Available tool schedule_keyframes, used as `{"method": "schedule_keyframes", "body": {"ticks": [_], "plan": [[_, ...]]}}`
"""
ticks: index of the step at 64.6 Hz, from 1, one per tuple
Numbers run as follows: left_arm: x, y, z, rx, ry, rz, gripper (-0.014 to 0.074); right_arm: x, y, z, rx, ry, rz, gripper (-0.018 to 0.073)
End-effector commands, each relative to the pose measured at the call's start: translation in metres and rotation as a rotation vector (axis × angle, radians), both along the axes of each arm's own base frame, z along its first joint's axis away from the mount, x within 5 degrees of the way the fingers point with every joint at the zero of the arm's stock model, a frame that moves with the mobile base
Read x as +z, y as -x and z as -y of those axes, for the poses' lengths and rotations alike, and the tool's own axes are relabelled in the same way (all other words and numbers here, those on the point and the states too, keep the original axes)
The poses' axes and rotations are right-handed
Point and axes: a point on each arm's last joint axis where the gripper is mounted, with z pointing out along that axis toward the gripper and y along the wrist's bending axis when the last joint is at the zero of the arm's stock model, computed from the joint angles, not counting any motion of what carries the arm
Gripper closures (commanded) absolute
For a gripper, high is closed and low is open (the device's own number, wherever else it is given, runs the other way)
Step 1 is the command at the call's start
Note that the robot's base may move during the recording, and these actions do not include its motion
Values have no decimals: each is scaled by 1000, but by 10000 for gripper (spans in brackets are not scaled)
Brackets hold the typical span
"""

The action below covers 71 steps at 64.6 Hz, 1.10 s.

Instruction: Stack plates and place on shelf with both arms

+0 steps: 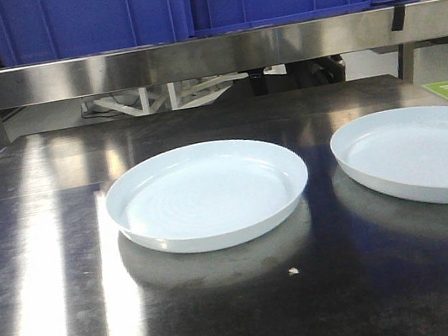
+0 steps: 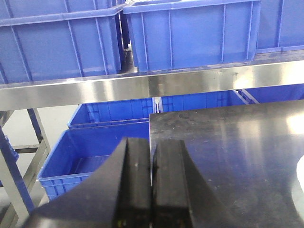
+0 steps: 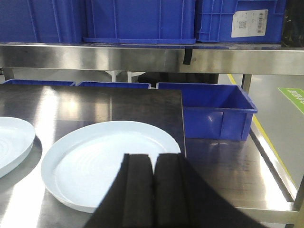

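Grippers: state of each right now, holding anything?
Left gripper: closed, holding nothing.
Right gripper: closed, holding nothing; a plate lies just ahead of it, not gripped.

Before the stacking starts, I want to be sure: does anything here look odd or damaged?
Nothing is damaged. A small pale speck lies on the table before the left plate, and the right plate sits very near the table's edge.

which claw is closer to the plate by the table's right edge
Right. The right claw hangs at the near rim of that plate; the left claw sits at the left edge of the table, well away.
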Motion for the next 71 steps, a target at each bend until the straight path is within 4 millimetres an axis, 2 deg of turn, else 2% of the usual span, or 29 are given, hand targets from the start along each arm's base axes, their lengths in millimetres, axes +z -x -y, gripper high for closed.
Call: {"method": "schedule_keyframes", "body": {"ticks": [1,71], "plan": [[16,0,-1,6,11,102,516,8,2,0,-4,14,100,512],[16,0,-1,6,11,102,516,8,2,0,-4,14,100,512]]}}
